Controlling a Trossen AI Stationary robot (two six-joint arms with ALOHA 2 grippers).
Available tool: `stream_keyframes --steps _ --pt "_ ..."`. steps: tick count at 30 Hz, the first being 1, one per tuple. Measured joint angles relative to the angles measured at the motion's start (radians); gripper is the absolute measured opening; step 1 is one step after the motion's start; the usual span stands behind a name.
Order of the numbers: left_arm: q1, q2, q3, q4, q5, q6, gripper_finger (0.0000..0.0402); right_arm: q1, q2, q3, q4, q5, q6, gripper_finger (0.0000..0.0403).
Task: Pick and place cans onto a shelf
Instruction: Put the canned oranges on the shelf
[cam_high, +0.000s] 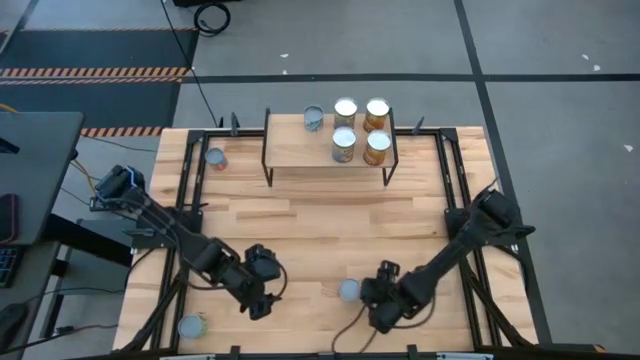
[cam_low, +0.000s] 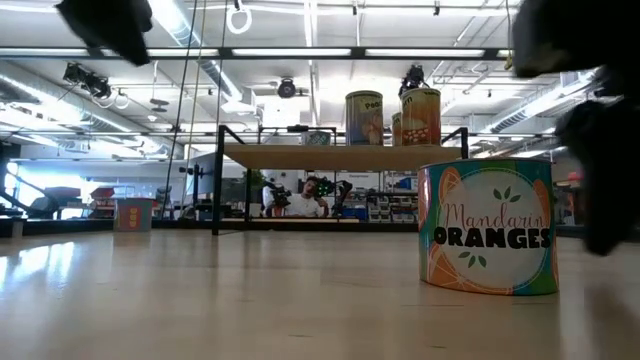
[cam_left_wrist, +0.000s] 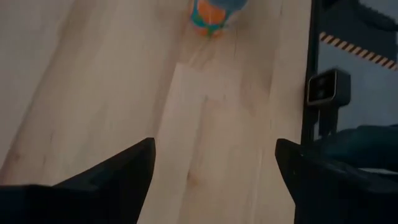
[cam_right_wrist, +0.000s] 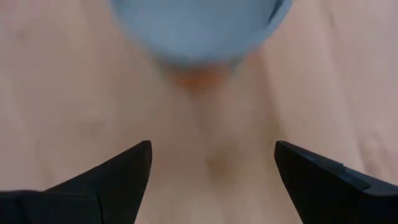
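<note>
The light-wood shelf (cam_high: 300, 152) stands at the table's far side, and several cans (cam_high: 360, 128) stand upright on it; they also show in the low view (cam_low: 420, 116). A "Mandarin Oranges" can (cam_high: 349, 290) (cam_low: 487, 228) stands upright on the table near the front edge. My right gripper (cam_high: 374, 293) (cam_right_wrist: 213, 146) is open just to the right of it, fingers pointing at its blurred silver top (cam_right_wrist: 199, 25) without touching. My left gripper (cam_high: 262, 300) (cam_left_wrist: 214, 146) is open and empty over bare wood at the front left. An orange-teal can (cam_left_wrist: 214, 12) stands ahead of it.
One can (cam_high: 215, 157) (cam_low: 133, 213) stands on the table left of the shelf. Another (cam_high: 192, 326) stands at the front left corner. A black metal frame (cam_high: 455, 180) runs along the table's sides. Bare tabletop lies between the shelf and the grippers.
</note>
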Motion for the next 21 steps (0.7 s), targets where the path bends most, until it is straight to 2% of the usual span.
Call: stream_keyframes --steps 6,12,17,21 --pt "-0.030 0.000 -0.066 0.048 0.001 -0.012 0.0336 -0.142 -0.007 0.000 0.138 0.075 -0.171 0.0346" --pt "-0.039 0.000 -0.126 0.094 -0.024 -0.011 0.0336 -0.304 -0.010 0.001 0.370 0.078 -0.359 0.0346" --pt "-0.032 -0.003 -0.175 0.089 -0.119 -0.016 0.0336 -0.372 -0.056 0.015 0.330 0.042 -0.391 0.0346" --pt "0.010 -0.004 -0.222 0.093 -0.110 -0.005 0.0336 -0.360 -0.123 0.028 0.231 0.023 -0.363 0.0346"
